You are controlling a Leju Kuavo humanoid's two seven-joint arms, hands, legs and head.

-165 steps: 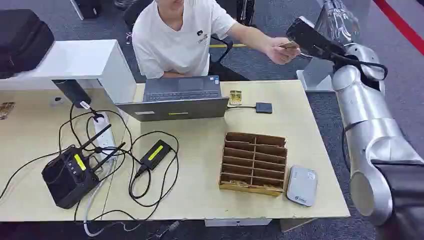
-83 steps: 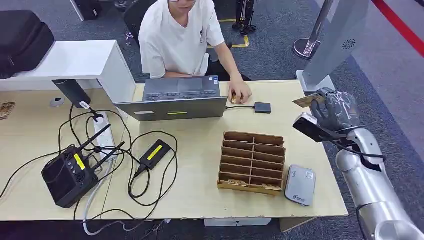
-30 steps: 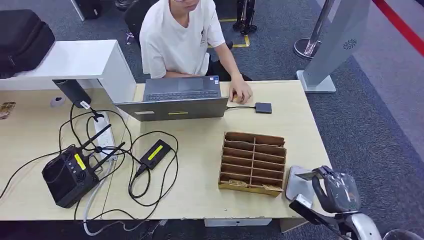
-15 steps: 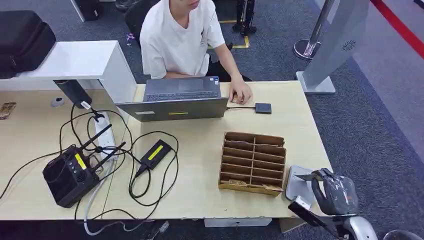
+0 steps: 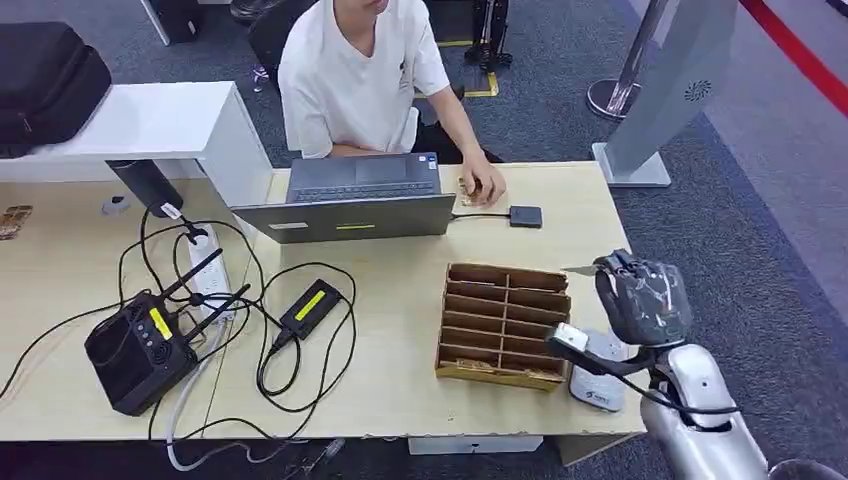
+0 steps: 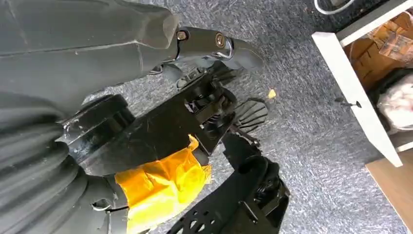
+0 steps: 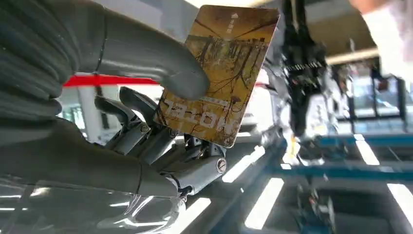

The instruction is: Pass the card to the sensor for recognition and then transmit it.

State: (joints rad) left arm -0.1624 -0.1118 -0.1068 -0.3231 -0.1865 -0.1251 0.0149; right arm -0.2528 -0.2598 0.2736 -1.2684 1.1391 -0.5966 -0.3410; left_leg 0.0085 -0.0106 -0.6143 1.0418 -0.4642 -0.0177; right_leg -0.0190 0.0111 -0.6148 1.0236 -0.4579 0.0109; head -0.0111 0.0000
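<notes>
Router (image 5: 135,348): black, lower left of frame, on table (image 5: 400,400), cables round it.
Laptop (image 5: 350,200): upper centre, open; person (image 5: 355,70) behind it, one hand (image 5: 485,188) on table just right of it.
Wooden tray (image 5: 505,325): centre-right, slotted.
Sensor (image 5: 598,380): grey pad, lower right, just right of tray, partly hidden by arm.
Right hand (image 5: 640,298): right of frame, above sensor; thumb & fingers pinch card (image 7: 221,73), rest of fingers curled.
Card: in right hand, yellow-brown print; edge-on sliver in head view.
Left hand (image 6: 160,161): open.
</notes>
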